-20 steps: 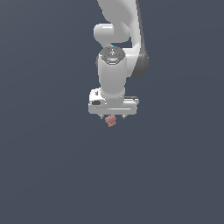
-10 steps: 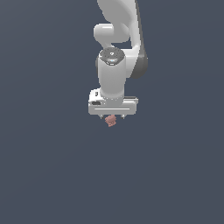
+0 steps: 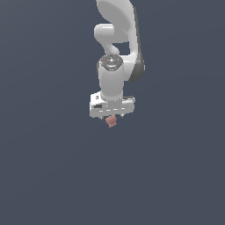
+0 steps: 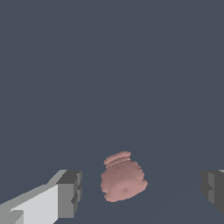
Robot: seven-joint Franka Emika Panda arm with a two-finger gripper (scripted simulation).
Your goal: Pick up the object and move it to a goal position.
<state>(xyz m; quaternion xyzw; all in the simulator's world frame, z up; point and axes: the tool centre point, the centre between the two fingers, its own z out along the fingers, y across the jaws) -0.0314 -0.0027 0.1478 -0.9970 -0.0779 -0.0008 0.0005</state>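
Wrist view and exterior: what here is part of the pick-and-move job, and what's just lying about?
Job:
- pink object, lying on the floor between the open fingers, apart from both
- gripper, grey fingertips on either side of it
- arm, over the object

Lying about:
- nothing else shows; only the bare dark floor, no goal marker visible

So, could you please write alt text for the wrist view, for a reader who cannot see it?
A small lumpy pinkish-red object with ridged lobes sits between the end effector's two grey fingertips, clear of both. The end effector is open, and behind it is only a plain dark grey surface.
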